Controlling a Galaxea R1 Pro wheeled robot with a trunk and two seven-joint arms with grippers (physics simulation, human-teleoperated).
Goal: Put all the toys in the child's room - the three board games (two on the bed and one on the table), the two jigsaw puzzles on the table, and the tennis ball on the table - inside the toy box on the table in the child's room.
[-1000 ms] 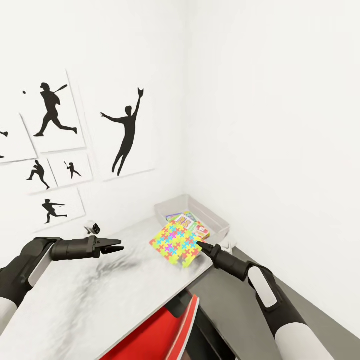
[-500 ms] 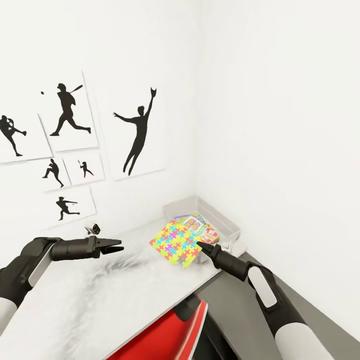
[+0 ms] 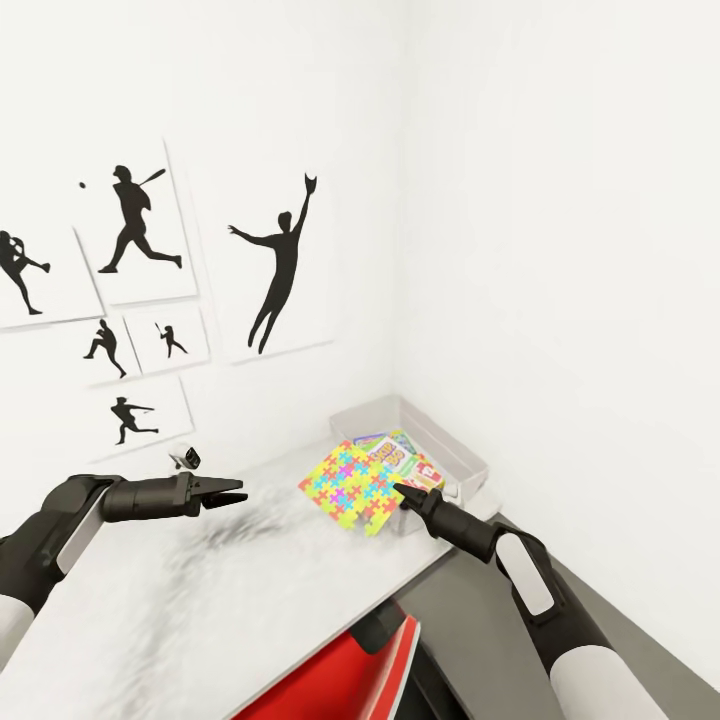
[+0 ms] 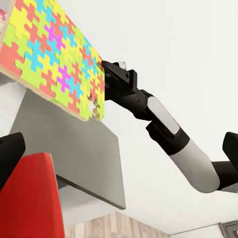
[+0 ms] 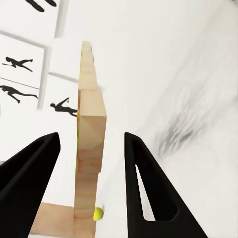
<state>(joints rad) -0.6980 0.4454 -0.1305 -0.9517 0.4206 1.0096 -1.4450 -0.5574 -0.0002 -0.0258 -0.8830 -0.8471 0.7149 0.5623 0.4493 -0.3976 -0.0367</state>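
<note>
My right gripper (image 3: 403,491) is shut on one corner of a jigsaw puzzle (image 3: 352,487), a bright multicolour square held tilted above the table (image 3: 250,590). Just behind it, the grey toy box (image 3: 462,450) stands in the room's corner with printed board games (image 3: 402,457) lying inside. From the left wrist view I see the puzzle (image 4: 54,54) and the right gripper (image 4: 115,78) clamped on its edge. The right wrist view shows the puzzle's wooden edge (image 5: 90,134) between the fingers (image 5: 148,183), and a small yellow-green tennis ball (image 5: 98,213) beyond it. My left gripper (image 3: 228,493) hovers open over the table.
White walls meet behind the toy box, the left one hung with black sports-silhouette pictures (image 3: 275,270). The small black-and-white object (image 3: 186,458) in front of that wall is part of my left arm. The red chair (image 3: 340,675) is tucked under the table's near edge.
The whole view has shifted, so the wall pictures and the toy box now sit further right in the picture. Both arms keep their pose, and the puzzle stays in the right gripper.
</note>
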